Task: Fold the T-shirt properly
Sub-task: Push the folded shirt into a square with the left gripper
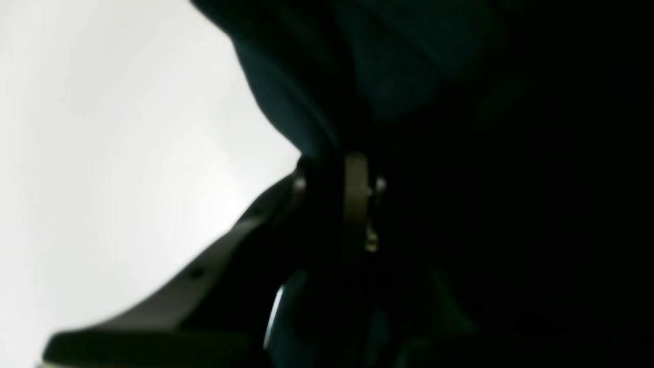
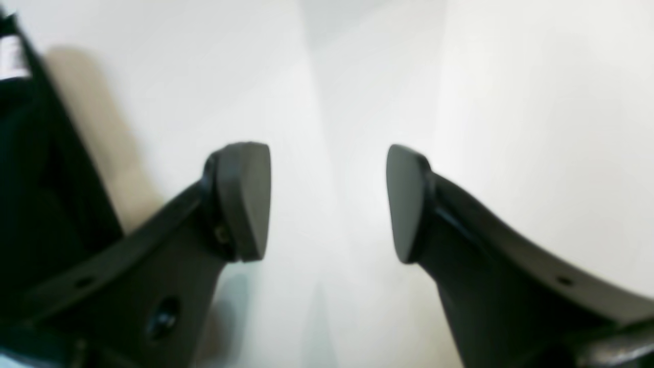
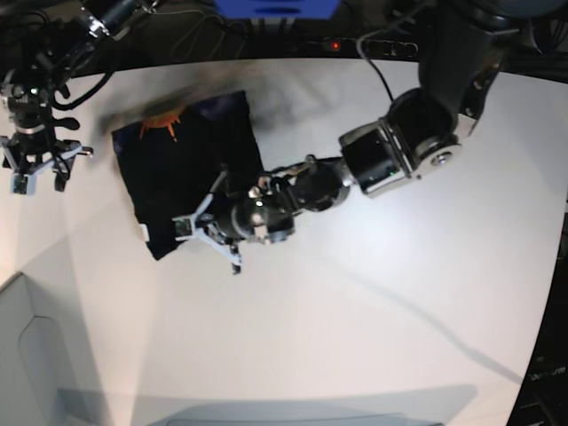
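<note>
My left wrist view is mostly blackness, so little there is legible. The soft black T-shirt [image 3: 188, 177], a folded rectangle with an orange collar label, lies on the smooth white table [image 3: 399, 293]. My left gripper [image 3: 206, 232] pinches its lower edge; my right gripper [image 3: 35, 169] gapes empty beside it

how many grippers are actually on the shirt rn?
1. The left gripper is shut on the T-shirt at its near edge. The right gripper hangs open over bare table, off the shirt.
</note>
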You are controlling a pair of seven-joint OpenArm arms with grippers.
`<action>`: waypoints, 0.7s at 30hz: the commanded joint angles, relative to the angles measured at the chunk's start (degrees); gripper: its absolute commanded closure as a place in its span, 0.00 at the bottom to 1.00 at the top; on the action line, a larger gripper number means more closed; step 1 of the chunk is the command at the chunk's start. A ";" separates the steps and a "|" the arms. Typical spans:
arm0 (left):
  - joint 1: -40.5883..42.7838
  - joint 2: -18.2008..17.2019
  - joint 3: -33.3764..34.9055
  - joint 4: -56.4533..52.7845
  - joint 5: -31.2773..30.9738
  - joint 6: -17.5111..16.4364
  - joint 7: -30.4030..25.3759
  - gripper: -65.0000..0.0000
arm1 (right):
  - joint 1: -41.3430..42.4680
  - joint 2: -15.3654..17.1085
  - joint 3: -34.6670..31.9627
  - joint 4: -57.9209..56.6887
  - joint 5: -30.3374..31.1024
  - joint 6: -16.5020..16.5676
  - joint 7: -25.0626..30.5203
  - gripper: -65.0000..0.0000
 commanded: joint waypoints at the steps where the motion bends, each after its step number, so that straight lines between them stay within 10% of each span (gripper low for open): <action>1: -1.10 1.84 -0.15 -0.19 2.73 -1.76 -0.04 1.00 | -0.02 0.44 0.83 1.06 1.04 0.28 1.31 0.44; 7: -0.84 7.82 -0.06 -1.33 15.39 -4.22 0.31 0.98 | -0.29 -1.32 4.17 1.15 1.04 0.28 1.31 0.44; 15: -1.10 8.97 -0.59 0.07 19.96 -4.22 0.05 0.46 | -0.37 -1.58 4.52 1.15 1.04 0.28 1.31 0.44; 21: -1.10 6.50 -6.21 10.01 22.95 -4.22 0.40 0.41 | -0.37 -1.67 4.08 1.15 1.13 0.28 1.31 0.44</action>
